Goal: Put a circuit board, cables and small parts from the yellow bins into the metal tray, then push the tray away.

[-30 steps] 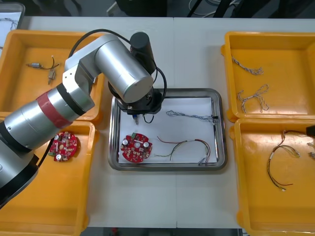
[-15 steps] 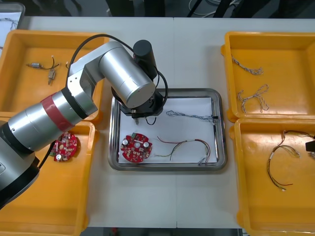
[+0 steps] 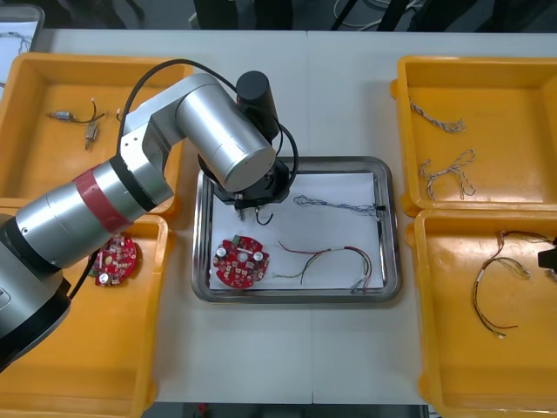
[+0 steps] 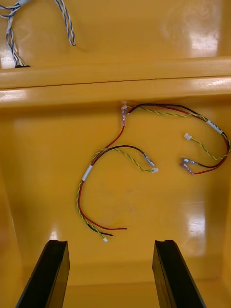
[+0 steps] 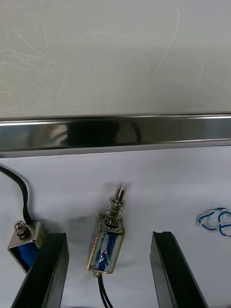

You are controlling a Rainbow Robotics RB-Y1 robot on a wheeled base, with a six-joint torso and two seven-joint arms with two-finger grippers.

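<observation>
The white-lined metal tray (image 3: 296, 296) holds a round red circuit board (image 3: 241, 261), a red and yellow cable (image 3: 331, 252), a twisted blue and white cable (image 3: 335, 206) and small metal parts (image 5: 107, 243). Bare table (image 3: 339, 96) lies beyond its far rim. The left hand (image 5: 109, 237), spread, straddles one loose part; the right hand (image 4: 109, 243), spread, hangs over cables (image 4: 86, 173) in a yellow bin (image 4: 43, 159).

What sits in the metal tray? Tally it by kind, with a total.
round red circuit board: 1
twisted blue and white cable: 1
red and yellow cable: 1
small metal parts: 2
Total in the metal tray: 5
</observation>
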